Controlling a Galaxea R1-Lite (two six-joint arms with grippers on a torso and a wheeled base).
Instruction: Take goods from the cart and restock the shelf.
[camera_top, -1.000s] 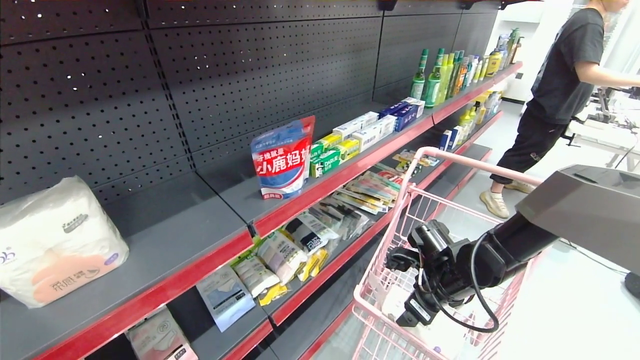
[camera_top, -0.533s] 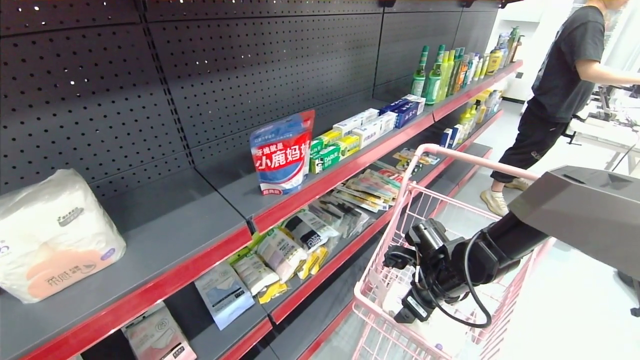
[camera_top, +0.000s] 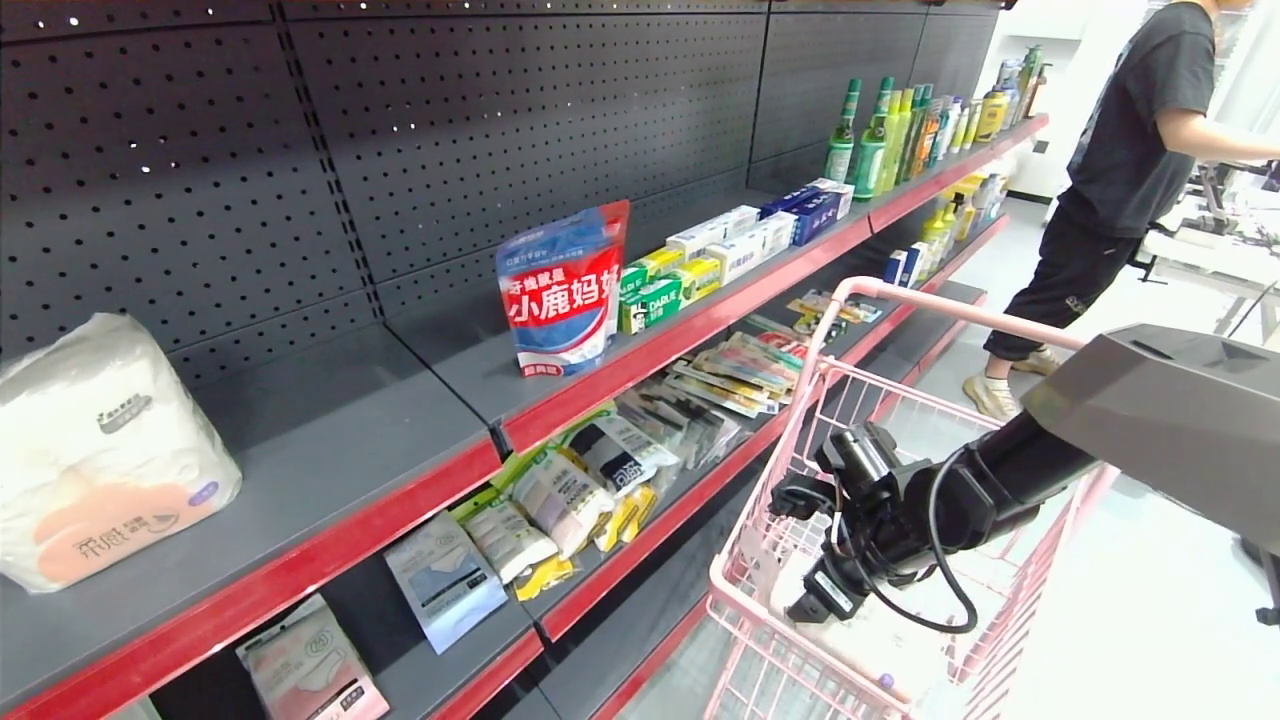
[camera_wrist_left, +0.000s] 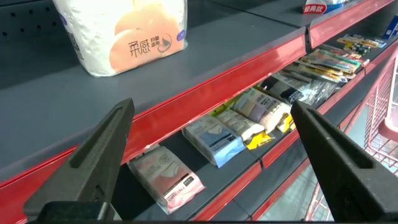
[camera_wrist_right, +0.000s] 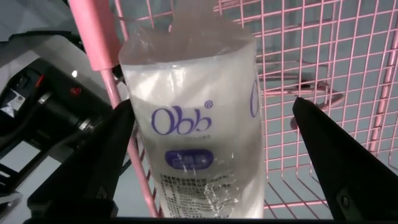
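Observation:
My right gripper (camera_top: 806, 604) hangs inside the pink cart (camera_top: 868, 292), open. In the right wrist view its fingers (camera_wrist_right: 93, 162) stand wide on either side of a clear-wrapped white pack (camera_wrist_right: 199, 124), which leans against the cart's mesh (camera_wrist_right: 323, 62). My left gripper (camera_wrist_left: 211, 104) is open and holds nothing, out in front of the red-edged shelf (camera_wrist_left: 205, 87). On that shelf (camera_top: 330, 440) sit a white tissue pack (camera_top: 95, 450), also in the left wrist view (camera_wrist_left: 124, 31), and a red-and-blue pouch (camera_top: 562, 290).
Toothpaste boxes (camera_top: 690, 265) and green bottles (camera_top: 890, 130) line the shelf farther along. Flat packets (camera_top: 560, 490) fill the lower shelf (camera_wrist_left: 249, 118). There is bare shelf between the tissue pack and the pouch. A person stands beyond the cart.
The head view has tilted slightly, so everything sits a little higher in the picture. My right gripper stays inside the cart at about the same spot.

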